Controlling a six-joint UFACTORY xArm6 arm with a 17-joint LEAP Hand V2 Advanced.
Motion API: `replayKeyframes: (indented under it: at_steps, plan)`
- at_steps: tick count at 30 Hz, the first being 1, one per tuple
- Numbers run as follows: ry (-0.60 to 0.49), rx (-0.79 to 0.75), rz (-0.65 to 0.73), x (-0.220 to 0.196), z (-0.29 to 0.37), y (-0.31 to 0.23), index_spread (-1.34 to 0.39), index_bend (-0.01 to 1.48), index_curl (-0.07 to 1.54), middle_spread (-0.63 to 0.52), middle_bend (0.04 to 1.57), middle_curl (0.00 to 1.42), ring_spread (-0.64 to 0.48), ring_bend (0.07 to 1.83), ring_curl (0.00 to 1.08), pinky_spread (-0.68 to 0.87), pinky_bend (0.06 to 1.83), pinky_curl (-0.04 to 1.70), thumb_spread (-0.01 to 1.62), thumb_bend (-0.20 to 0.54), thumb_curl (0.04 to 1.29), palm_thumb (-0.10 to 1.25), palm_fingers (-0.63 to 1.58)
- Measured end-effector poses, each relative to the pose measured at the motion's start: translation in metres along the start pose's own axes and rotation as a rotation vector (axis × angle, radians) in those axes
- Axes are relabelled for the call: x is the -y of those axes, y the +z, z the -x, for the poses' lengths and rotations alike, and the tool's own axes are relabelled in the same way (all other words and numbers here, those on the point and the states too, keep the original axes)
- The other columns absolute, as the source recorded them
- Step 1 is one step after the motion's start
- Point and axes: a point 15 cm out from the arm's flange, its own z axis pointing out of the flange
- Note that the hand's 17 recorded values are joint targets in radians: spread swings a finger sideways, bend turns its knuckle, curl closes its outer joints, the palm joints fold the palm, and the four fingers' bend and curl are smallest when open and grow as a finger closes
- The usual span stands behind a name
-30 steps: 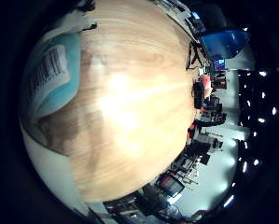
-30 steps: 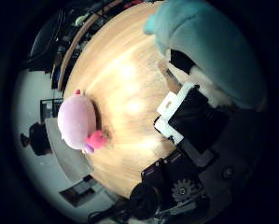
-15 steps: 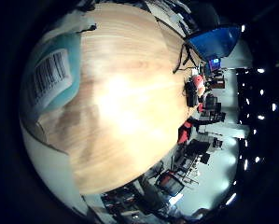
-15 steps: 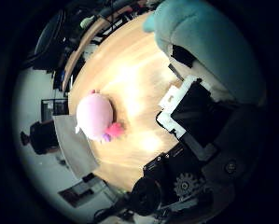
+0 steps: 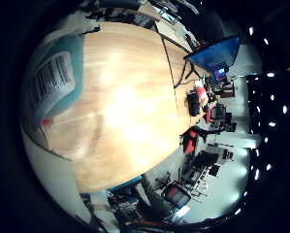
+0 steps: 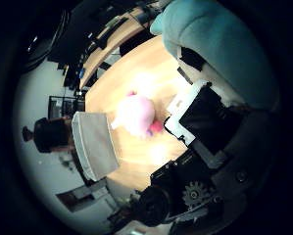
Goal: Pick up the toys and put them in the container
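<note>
A teal plush toy [image 6: 219, 44] with a white barcode tag [image 5: 50, 85] fills the space close against my palm. My right hand [image 6: 200, 122] has its white and black fingers curled against it and carries it above the wooden table [image 5: 135, 107]. A pink plush toy [image 6: 135, 115] lies on the table below the hand. Beside it, near the table's edge, stands a pale grey container [image 6: 94, 144]; its inside is hidden from me.
A blue screen [image 5: 215, 53] and dark devices stand at the table's far side. Red office chairs [image 5: 176, 194] are on the floor beyond the table's edge. A second table [image 6: 107, 39] runs behind this one.
The whole picture has shifted, so the hand has moved over the table. The pink toy now sits nearer under the palm, and the grey container has come more fully into sight. The teal toy stays in the hand.
</note>
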Motion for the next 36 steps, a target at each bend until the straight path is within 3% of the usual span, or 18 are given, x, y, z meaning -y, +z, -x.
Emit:
replayKeyframes:
  at_steps: [12, 36]
  plan:
    - [-0.178, 0.104, 0.047, -0.025, 0.110, -0.055, -0.61, 0.24, 0.68, -0.47, 0.75, 0.66, -0.36, 1.20, 0.48, -0.58, 1.06, 0.32, 1.08, -0.013, 0.52, 1.14, 1.15]
    - [-0.596, 0.170, 0.032, -0.096, 0.313, -0.102, -0.63, 0.21, 0.76, -0.45, 0.78, 0.67, -0.34, 1.18, 0.48, -0.58, 0.99, 0.36, 1.07, -0.015, 0.53, 1.09, 1.17]
